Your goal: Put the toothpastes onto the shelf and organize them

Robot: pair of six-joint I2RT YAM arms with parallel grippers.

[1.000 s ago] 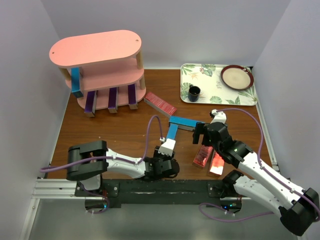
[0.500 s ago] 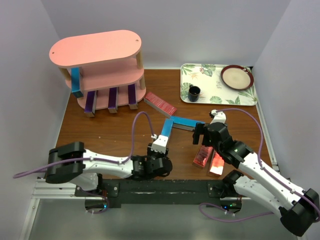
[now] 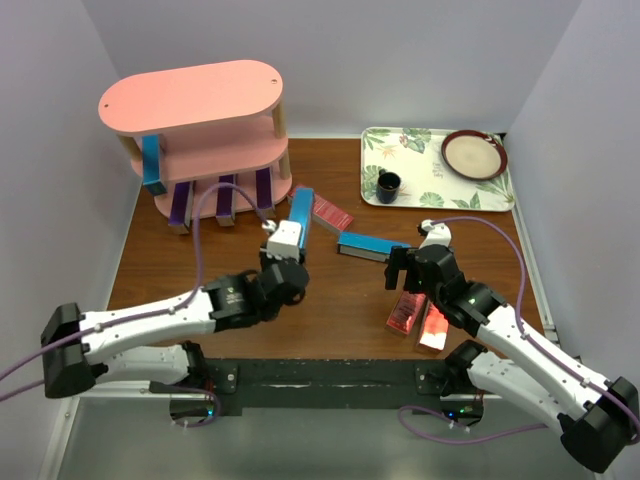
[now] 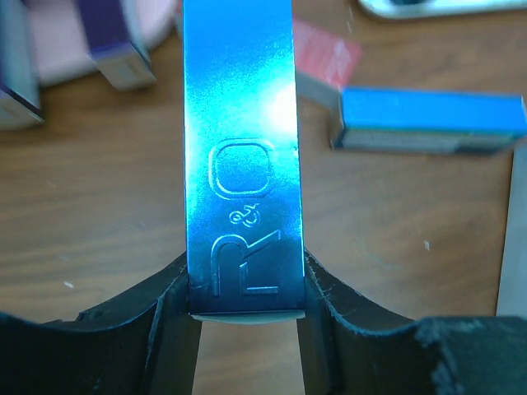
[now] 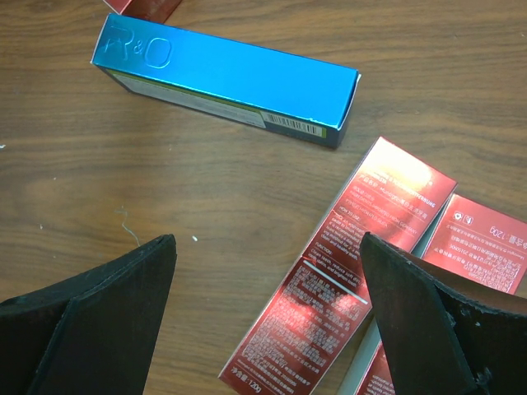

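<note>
**A:** What has changed in the last second?

**B:** The left gripper (image 3: 291, 228) has left the near edge. It was at about 6 o'clock on the table (image 3: 200, 265) and is now up toward 11 o'clock, with its arm stretched long. It still pinches the held blue carton (image 3: 300, 207) by the lower end, a finger pressed to each long side. The wrist view shows the same clamp.

**A:** And where is that carton now?

**B:** It is lifted and points toward 12 o'clock from the fingers. A second ago its far end met the second blue carton (image 3: 370, 245) in an L shape. Now the two are apart, and the held one's tip overlaps the lone red carton (image 3: 328, 210) from above. The shelf (image 3: 190, 100) is just to its 10 o'clock.

**A:** Has anything on the shelf moved?

**B:** No. The three purple cartons (image 3: 226, 198) stand on the bottom board as before. The upright blue carton (image 3: 152, 165) is at the shelf's 9 o'clock end, though I cannot tell which tier it rests on.

**A:** And the other arm?

**B:** The right gripper (image 3: 400, 268) has not shifted. Its fingers are spread wide and hold nothing. It hovers with the second blue carton at its 11 o'clock and the two red cartons (image 3: 405, 312) lying flat at its 6 o'clock.
</note>
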